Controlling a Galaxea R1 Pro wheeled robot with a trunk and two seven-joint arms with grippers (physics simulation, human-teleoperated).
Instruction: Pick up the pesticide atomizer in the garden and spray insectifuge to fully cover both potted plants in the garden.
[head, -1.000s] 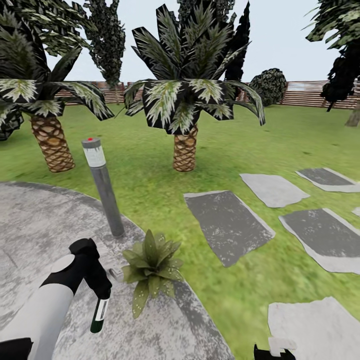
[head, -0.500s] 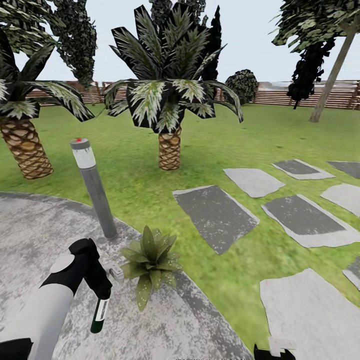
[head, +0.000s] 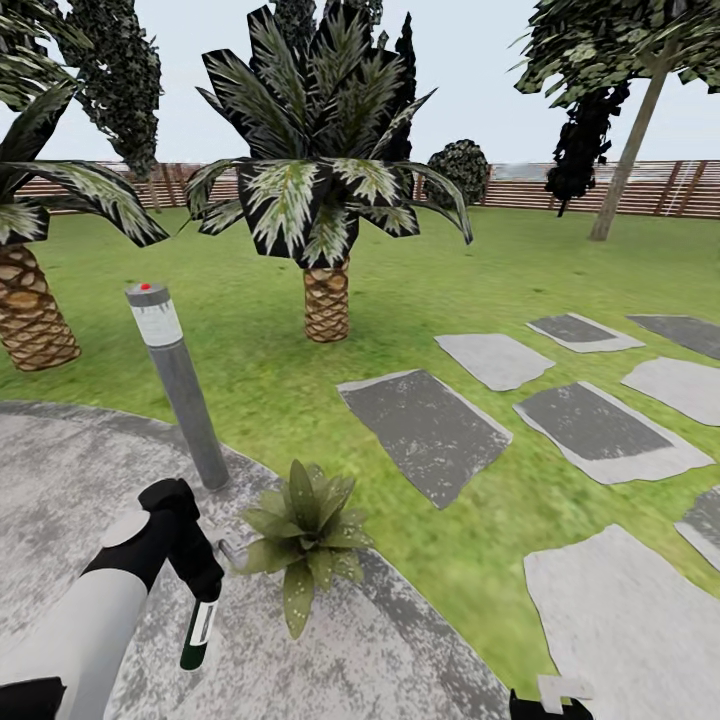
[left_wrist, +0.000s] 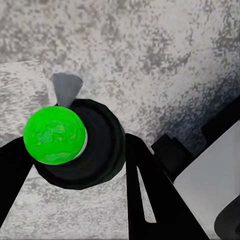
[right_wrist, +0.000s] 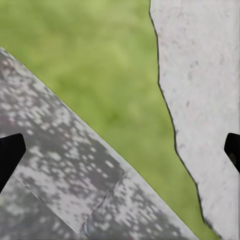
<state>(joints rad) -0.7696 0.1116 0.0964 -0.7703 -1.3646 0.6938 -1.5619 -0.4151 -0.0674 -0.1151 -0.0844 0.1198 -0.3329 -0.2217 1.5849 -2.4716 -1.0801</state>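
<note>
1. Our left gripper pinches the pesticide atomizer, hanging bottom-down above the paved round.
2. Just beside it sits a potted plant, a grey bollard behind.
3. Our right gripper's fingertips are spread wide over lawn and a stepping stone.

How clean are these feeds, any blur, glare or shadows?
Head view: flat light, no cast shadows, wide-angle bend at edges. Left wrist view: the atomizer in the left gripper reads soft up close. Right wrist view: blurry paving and grass.
</note>
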